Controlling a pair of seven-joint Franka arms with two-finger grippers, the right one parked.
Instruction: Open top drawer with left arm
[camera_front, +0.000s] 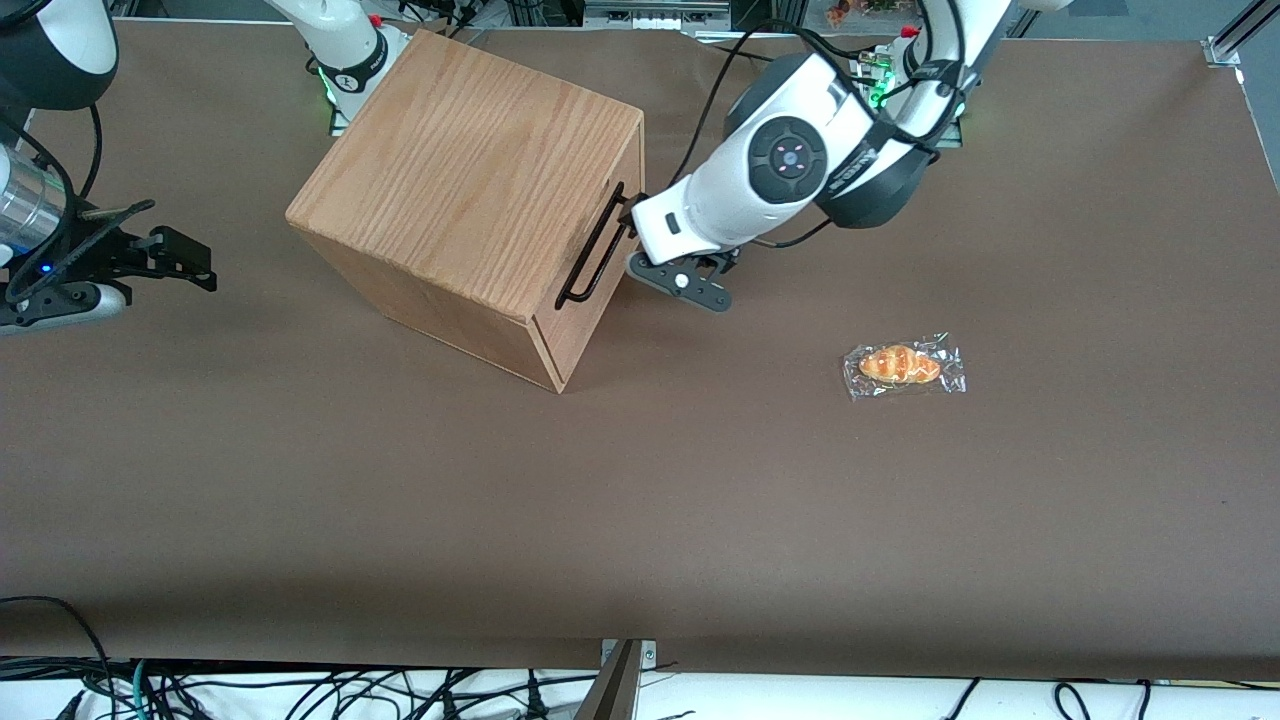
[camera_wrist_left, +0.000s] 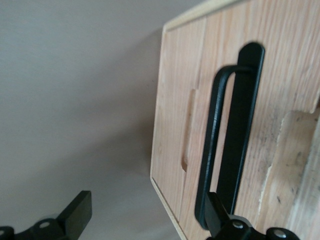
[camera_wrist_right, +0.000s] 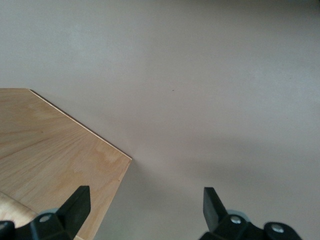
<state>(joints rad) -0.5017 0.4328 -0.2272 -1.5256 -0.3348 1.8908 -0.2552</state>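
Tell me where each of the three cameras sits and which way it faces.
Front view: mounted high, looking down across the brown table at the wooden box; shows the left arm, its gripper at the black bar handle, and a wrapped pastry.
Left wrist view: on the working arm, facing the top drawer close up; gripper open, one jaw against the handle.
Right wrist view: on the parked arm, looking down at table and a box corner.
Shared: the box shows in all three.

I see one wrapped bread roll (camera_front: 903, 366) on the brown table (camera_front: 400, 500).
It lies flat in clear plastic, toward the working arm's end.
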